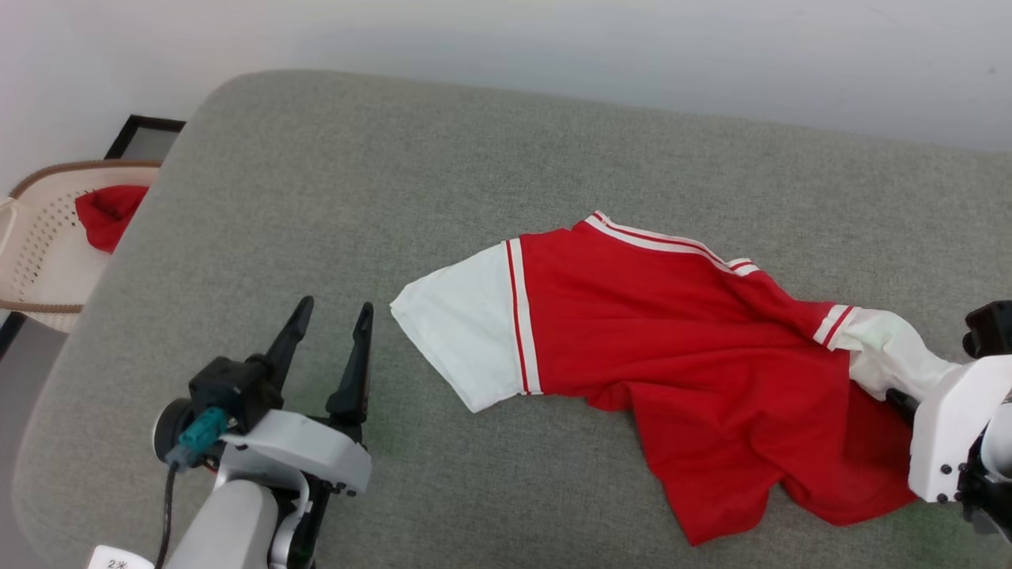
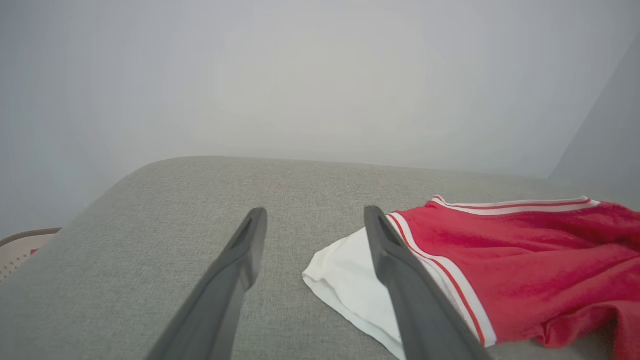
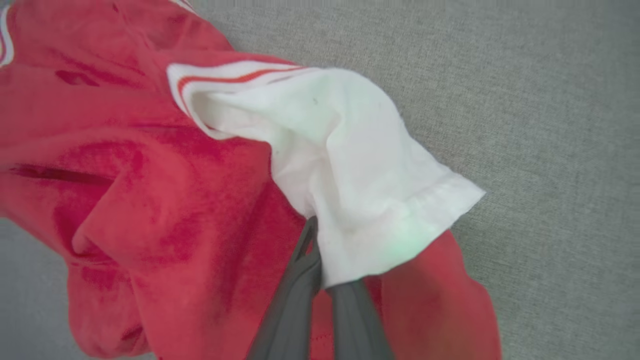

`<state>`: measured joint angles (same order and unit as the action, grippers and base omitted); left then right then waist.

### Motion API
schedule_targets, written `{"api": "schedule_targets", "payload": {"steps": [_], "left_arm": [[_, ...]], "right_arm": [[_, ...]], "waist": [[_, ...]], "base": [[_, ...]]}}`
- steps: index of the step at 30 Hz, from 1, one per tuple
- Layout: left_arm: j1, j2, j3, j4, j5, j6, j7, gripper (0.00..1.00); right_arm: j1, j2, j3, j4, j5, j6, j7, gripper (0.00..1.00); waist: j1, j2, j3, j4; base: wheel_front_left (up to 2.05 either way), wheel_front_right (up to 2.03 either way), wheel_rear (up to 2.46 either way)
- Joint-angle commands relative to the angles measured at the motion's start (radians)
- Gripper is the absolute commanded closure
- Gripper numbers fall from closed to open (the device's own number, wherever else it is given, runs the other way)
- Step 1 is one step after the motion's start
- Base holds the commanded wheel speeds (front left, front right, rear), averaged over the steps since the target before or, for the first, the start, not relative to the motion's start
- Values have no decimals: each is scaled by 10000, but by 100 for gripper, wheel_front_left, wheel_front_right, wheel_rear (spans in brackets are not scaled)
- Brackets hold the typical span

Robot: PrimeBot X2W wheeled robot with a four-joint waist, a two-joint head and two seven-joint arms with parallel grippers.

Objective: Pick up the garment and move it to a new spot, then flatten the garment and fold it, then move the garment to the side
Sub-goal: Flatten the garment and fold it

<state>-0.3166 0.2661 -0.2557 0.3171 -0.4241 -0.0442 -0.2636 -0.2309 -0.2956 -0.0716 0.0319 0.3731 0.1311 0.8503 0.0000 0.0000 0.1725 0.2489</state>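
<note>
Right gripper (image 3: 320, 260), closed on the white sleeve (image 3: 360, 165) at the right end of the garment (image 1: 672, 340); its two dark fingers (image 3: 295, 300) pinch the sleeve near the cuff, with red body cloth bunched beneath, a hold that should let the arm lift or drag the whole shirt by one end; left gripper (image 1: 335, 316), jaws spread wide and empty, held low over the grey cushion (image 1: 316, 174) just left of the other white sleeve (image 1: 458, 332) and apart from it; this placement suggests readiness to take that sleeve, so that the shirt can be stretched between the two arms. The garment lies crumpled across the middle and right of the cushion, plain red cloth facing up, striped collar trim (image 1: 664, 241) toward the far side, hem (image 1: 711, 506) trailing to the near right. Judged step: the flattening, with a brief outward tug on the sleeve to spread the shirt; folding not yet begun. Pale basket (image 1: 39, 261) beyond the cushion's far left edge holds a small red cloth (image 1: 107, 213), no part of this task. Risk: gripped by a single sleeve, the jersey may swing, stretch or slip free.
</note>
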Motion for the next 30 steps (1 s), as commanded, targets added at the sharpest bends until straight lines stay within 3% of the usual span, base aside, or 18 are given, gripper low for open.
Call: {"api": "schedule_targets", "payload": {"steps": [1, 14, 30], "left_arm": [[167, -54, 112, -38, 125, -71, -1, 0], [253, -459, 569, -118, 593, -439, -1, 0], [-192, -1096, 704, -325, 1113, -775, 2, 0]], "right_arm": [[-93, -8, -100, -91, 132, -6, 12, 100], [-993, -263, -690, 192, -92, -6, -649, 100], [-3037, -822, -1044, 3035, -672, -6, -1960, 100]], "waist": [[0, 0, -53, 5], [0, 0, 111, 199], [0, 0, 966, 881]], "base": [[0, 0, 0], [0, 0, 0], [0, 0, 0]]}}
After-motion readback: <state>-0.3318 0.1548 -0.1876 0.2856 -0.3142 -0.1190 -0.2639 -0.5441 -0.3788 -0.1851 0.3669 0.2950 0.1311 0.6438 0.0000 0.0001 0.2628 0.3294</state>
